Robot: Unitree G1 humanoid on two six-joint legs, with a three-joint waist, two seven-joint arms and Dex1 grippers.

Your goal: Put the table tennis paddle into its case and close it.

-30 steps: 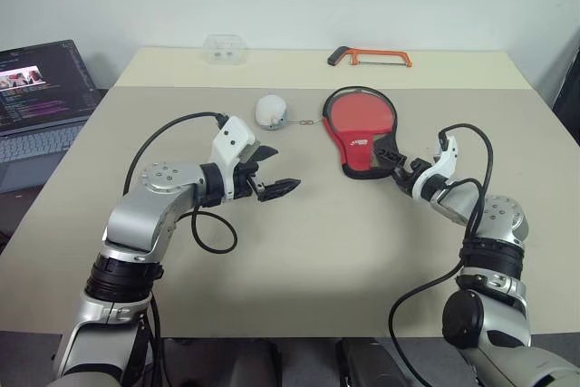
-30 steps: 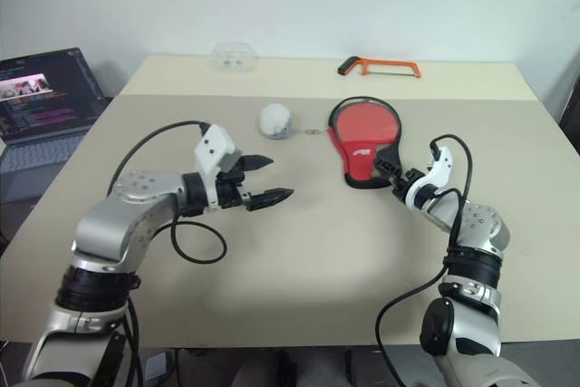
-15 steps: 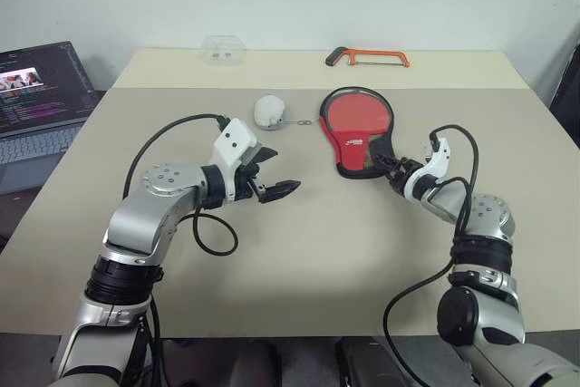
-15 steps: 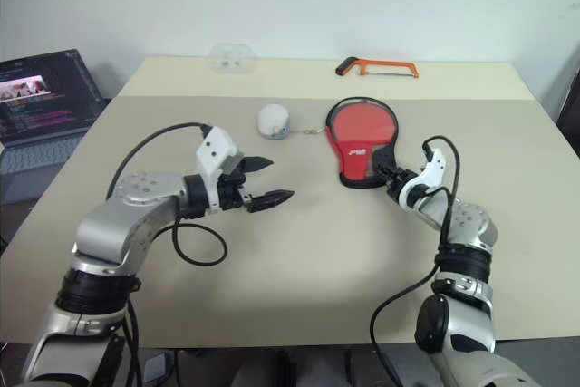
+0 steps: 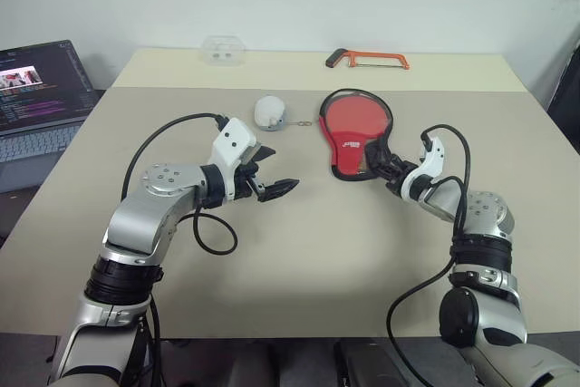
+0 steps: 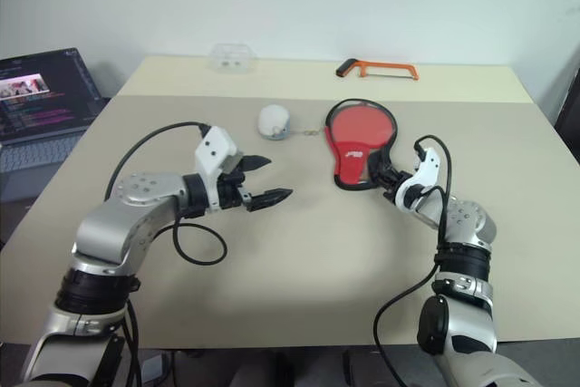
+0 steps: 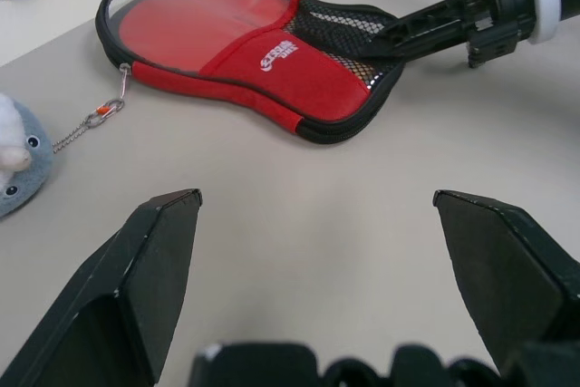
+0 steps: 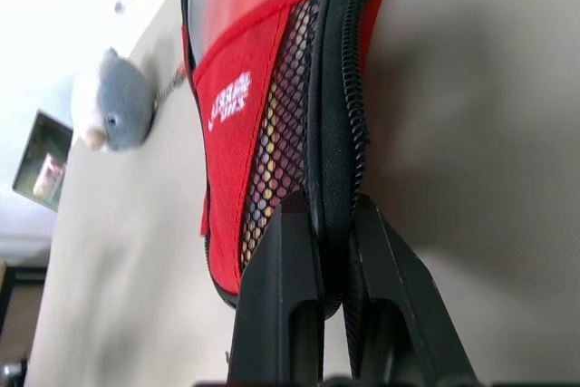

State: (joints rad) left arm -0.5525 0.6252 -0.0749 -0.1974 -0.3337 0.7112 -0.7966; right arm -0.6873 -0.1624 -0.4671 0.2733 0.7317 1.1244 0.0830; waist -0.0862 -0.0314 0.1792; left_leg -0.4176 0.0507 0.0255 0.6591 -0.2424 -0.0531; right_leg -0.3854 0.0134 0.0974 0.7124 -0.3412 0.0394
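The case (image 5: 355,129) lies flat on the table, red side up with white logo and black mesh, its narrow end toward my right arm. Its round end shows a glossy red face inside the black zip rim; I cannot tell whether that is the table tennis paddle. My right gripper (image 5: 376,159) is shut on the case's zipped edge (image 8: 337,133) at the mesh end, fingers (image 8: 288,251) pinching the black zipper band. My left gripper (image 5: 279,169) hovers open over the table's middle, left of the case and apart from it, with nothing between its fingertips (image 7: 172,215).
A grey-white plush toy (image 5: 269,111) lies left of the case, joined to it by a small chain (image 5: 304,122). An orange hacksaw (image 5: 367,59) and a clear plastic box (image 5: 223,48) sit at the far edge. A laptop (image 5: 41,88) stands off to the left.
My right gripper has gone from open beside the case's narrow end to shut on its zipper edge, shifting slightly left. The left arm has stayed still.
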